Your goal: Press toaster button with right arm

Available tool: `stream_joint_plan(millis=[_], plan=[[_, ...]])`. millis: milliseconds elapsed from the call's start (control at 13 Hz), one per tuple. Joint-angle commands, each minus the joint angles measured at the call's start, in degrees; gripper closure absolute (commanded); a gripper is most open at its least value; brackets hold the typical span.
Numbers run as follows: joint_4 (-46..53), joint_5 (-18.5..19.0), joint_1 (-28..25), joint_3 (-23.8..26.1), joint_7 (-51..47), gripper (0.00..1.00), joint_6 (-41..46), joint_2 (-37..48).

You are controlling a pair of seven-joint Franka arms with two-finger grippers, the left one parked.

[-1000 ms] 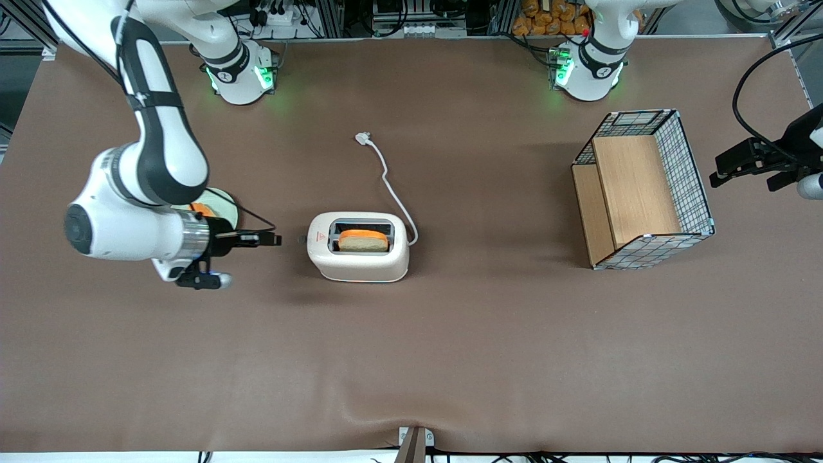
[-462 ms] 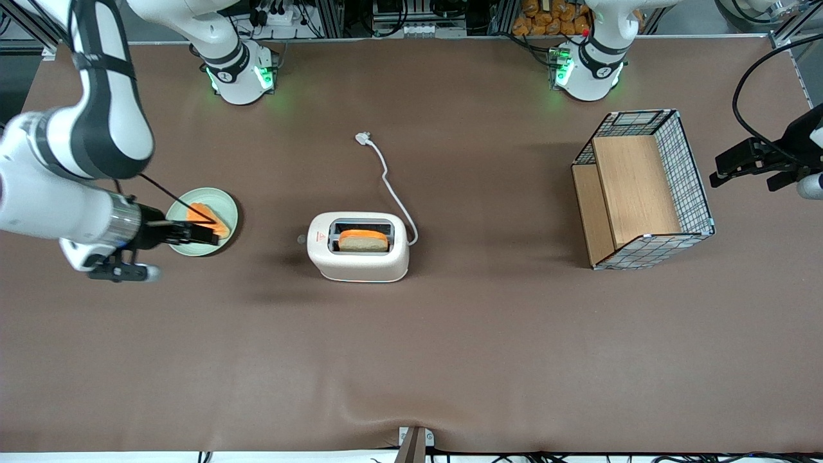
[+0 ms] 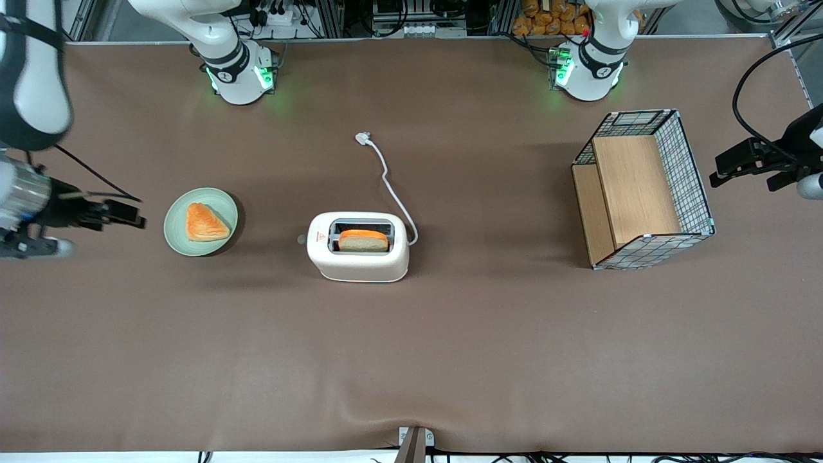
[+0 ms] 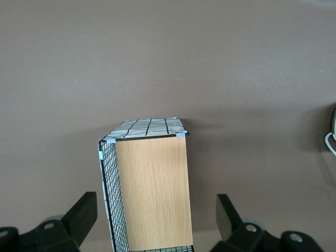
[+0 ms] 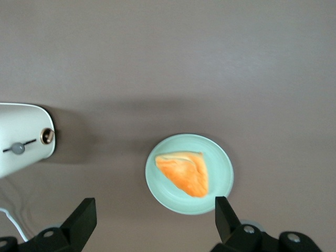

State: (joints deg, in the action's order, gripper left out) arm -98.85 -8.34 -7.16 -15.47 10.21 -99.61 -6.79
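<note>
The white toaster [image 3: 357,257] stands mid-table with a slice of toast [image 3: 363,240] in its slot. Its small grey button [image 3: 301,239] sticks out of the end that faces the working arm. In the right wrist view the toaster's end [image 5: 21,126] shows the grey button [image 5: 18,148] on a thin slot, beside a round brass-coloured dial [image 5: 47,136]. My right gripper [image 3: 132,215] hovers at the working arm's end of the table, pointing almost straight down, well clear of the toaster, with a plate between them. The gripper [image 5: 153,202] is open and empty.
A pale green plate [image 3: 173,225] with an orange pastry [image 3: 206,222] lies between gripper and toaster; the plate [image 5: 223,168] also shows in the right wrist view. The toaster's cord ends in a plug [image 3: 363,137]. A wire basket [image 3: 643,186] with wooden panels stands toward the parked arm's end.
My right arm has drawn back from the toaster toward its own end of the table, uncovering the plate and pastry. The toaster has not moved.
</note>
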Motion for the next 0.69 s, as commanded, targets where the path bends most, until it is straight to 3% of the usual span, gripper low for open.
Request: stream_joint_plan(millis=[0, 385, 615], plan=[[-1.79, 4.29, -0.14, 1.14, -1.06, 0.00, 0.82, 5.37], [6.37, 4.30, 1.61, 2.63, -7.04, 0.00, 8.73, 6.00], [9.63, 4.39, 8.81, 10.43, -7.04, 0.00, 13.55, 6.43]])
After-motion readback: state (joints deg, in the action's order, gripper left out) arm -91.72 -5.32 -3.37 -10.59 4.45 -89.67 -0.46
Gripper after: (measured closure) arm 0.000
